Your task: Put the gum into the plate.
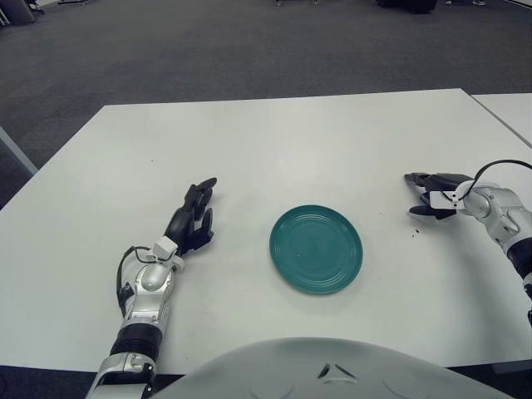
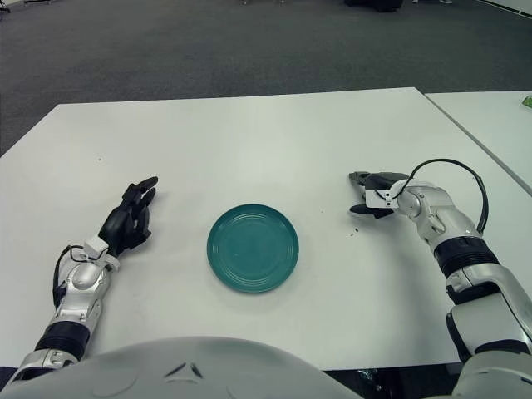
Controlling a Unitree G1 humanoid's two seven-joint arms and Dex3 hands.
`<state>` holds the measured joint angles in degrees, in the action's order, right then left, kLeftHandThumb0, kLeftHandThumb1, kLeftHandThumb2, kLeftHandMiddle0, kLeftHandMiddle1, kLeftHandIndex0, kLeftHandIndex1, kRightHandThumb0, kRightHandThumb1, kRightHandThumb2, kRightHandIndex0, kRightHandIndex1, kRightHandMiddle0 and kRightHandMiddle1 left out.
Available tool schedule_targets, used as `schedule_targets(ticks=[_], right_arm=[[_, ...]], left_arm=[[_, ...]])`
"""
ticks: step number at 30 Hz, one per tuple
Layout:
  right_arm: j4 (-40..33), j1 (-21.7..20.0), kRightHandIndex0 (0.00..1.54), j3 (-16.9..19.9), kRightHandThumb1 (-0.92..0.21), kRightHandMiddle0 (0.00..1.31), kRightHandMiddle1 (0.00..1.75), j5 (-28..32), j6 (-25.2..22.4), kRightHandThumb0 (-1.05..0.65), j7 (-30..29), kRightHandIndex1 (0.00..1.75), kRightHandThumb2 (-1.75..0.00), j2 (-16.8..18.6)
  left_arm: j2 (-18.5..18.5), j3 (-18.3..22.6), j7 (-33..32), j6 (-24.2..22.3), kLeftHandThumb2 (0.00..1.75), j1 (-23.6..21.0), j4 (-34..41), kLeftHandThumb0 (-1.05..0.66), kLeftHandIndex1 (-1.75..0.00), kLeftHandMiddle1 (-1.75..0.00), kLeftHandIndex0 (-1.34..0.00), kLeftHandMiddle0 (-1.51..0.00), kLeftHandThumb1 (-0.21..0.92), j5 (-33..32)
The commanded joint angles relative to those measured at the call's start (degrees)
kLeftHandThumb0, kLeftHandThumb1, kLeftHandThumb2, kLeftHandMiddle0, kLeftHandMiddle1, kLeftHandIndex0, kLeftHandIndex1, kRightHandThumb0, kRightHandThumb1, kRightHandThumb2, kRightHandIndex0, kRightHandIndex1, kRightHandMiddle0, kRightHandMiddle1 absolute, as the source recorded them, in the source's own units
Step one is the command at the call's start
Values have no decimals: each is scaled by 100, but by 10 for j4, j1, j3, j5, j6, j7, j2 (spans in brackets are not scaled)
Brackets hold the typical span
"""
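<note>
the right hand (image 2: 371, 196) is out on the right of the counter (image 1: 274, 141), fingers open around something dark, most likely the gum. the green plate (image 1: 316, 248) lies to its left, closer than to the open left hand (image 1: 193, 219).

White table (image 1: 274, 141) bearing a teal plate (image 1: 316, 248) near its middle

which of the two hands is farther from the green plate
The right hand, out to the right of the green plate with a wide strip of bare table between; the left hand shows somewhat closer on the other side.
</note>
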<state>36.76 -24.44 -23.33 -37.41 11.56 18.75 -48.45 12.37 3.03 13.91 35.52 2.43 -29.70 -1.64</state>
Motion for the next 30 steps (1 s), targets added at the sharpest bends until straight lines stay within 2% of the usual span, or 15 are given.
schedule_targets(ticks=[1, 6, 10, 17, 26, 30], right_arm=[[16, 27, 19, 5, -92, 1, 1, -1, 2, -105, -39, 4, -65, 22], [26, 61, 21, 10, -92, 5, 3, 0, 8, -105, -113, 4, -63, 46], [22, 85, 24, 20, -92, 1, 27, 3, 0, -105, -166, 2, -62, 66], [-1, 118, 24, 38, -92, 0, 40, 9, -15, -105, -225, 1, -63, 95], [-80, 165, 23, 74, -92, 0, 45, 25, -49, -105, -275, 2, -68, 140], [-153, 193, 25, 88, -92, 0, 49, 21, -75, -105, -288, 3, -70, 159]], left_arm=[[7, -2, -8, -35, 90, 2, 7, -98, -52, 0, 0, -17, 92, 14], [7, -1, -11, -47, 89, 4, 17, -97, -51, 0, 0, -17, 92, 17], [8, 1, -10, -51, 89, 5, 20, -97, -51, -1, 0, -17, 92, 16], [11, 4, -6, -54, 89, 3, 20, -97, -51, 0, 0, -17, 92, 13], [16, 7, -2, -56, 89, -1, 17, -97, -51, 0, 0, -17, 92, 9], [17, 8, -1, -56, 89, -1, 17, -97, -51, 0, 0, -17, 92, 8]])
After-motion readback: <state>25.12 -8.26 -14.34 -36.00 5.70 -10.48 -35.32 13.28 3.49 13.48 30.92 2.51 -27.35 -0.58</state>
